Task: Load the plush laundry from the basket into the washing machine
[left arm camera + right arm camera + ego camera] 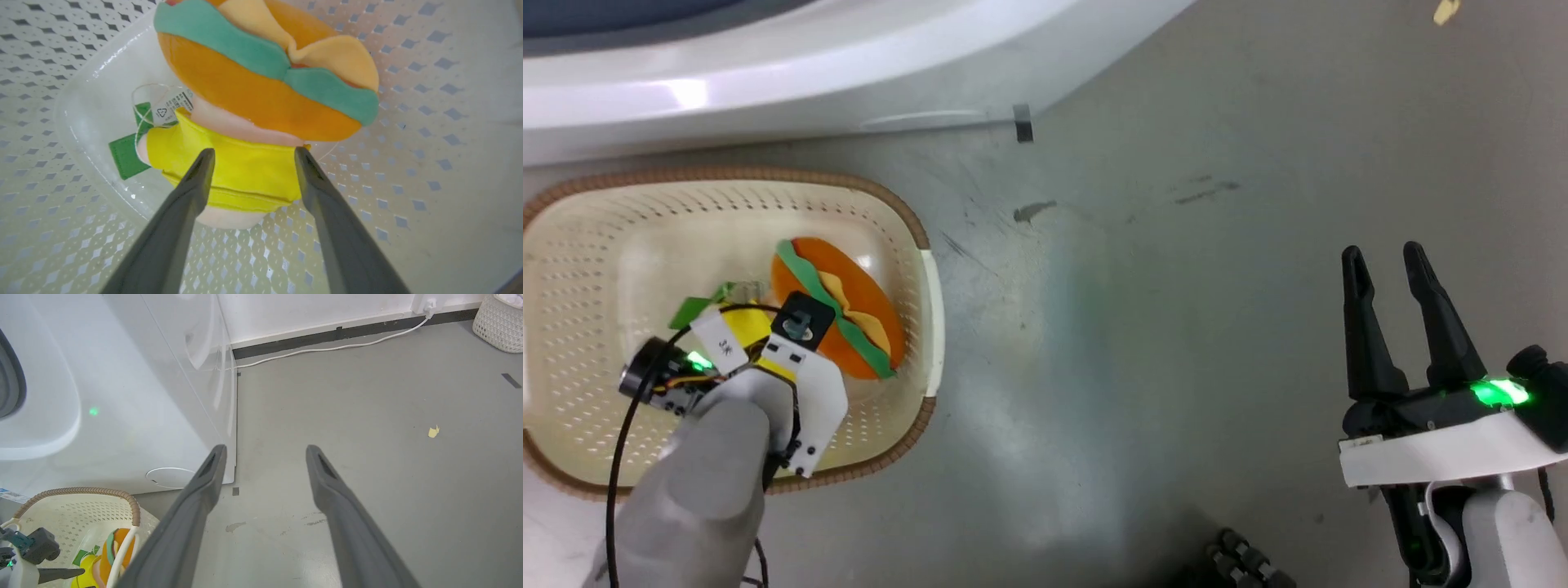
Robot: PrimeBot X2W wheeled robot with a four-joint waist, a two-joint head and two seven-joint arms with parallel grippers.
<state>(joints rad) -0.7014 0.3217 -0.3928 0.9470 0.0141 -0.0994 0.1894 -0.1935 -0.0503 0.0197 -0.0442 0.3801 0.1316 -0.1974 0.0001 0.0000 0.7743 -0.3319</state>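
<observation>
Plush laundry: one bundle, lying inside the basket near its right wall, with a green tag beside it.
Hidden: in the head view the left wrist covers the yellow-clothed figure. The basket is cut off at the left edge, and the washing machine shows just its lower front.
Left end effector: fingers apart, one on each side of the yellow cloth; contact cannot be told.
Right end effector: fingers apart over the grey floor, well apart from the basket.
Count: one cream basket, one machine, and one woven basket by the far wall.
Room: the basket's far rim is just beside the machine, and floor stretches to its right.
</observation>
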